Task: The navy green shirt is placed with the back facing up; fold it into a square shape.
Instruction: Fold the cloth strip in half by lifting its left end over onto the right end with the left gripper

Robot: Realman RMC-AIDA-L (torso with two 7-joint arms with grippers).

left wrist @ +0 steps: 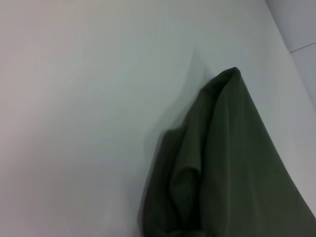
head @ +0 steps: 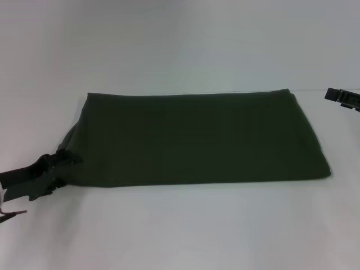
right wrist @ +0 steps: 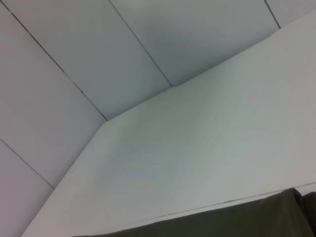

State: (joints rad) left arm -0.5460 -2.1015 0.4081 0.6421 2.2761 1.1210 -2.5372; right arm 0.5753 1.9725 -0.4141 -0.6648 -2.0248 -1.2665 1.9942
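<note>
- The left hand [head: 66, 163] sits at the near left corner of the navy green shirt [head: 197, 138], low over the surface [head: 180, 50]. Its dark fingers are against the cloth's left edge, but they are wide open, not closed on it.
- Just beside that hand the shirt's left edge is lifted and bunched a little, with a thin fold standing off the surface; the left wrist view shows the same cloth [left wrist: 232, 163] rising in soft rumpled folds to a rounded peak, with its shadow on the white surface [left wrist: 74, 98].
- The shirt itself lies folded into a wide, flat band across the middle of the surface, long side running left to right, its far edge straight and its right end slanting outward toward the near corner.
- The right hand [head: 342, 97] is at the far right, apart from the shirt's right end; only part of it shows, so its opening cannot be told.
- The right wrist view shows a strip of the shirt [right wrist: 222, 222] on the surface [right wrist: 197, 148].
</note>
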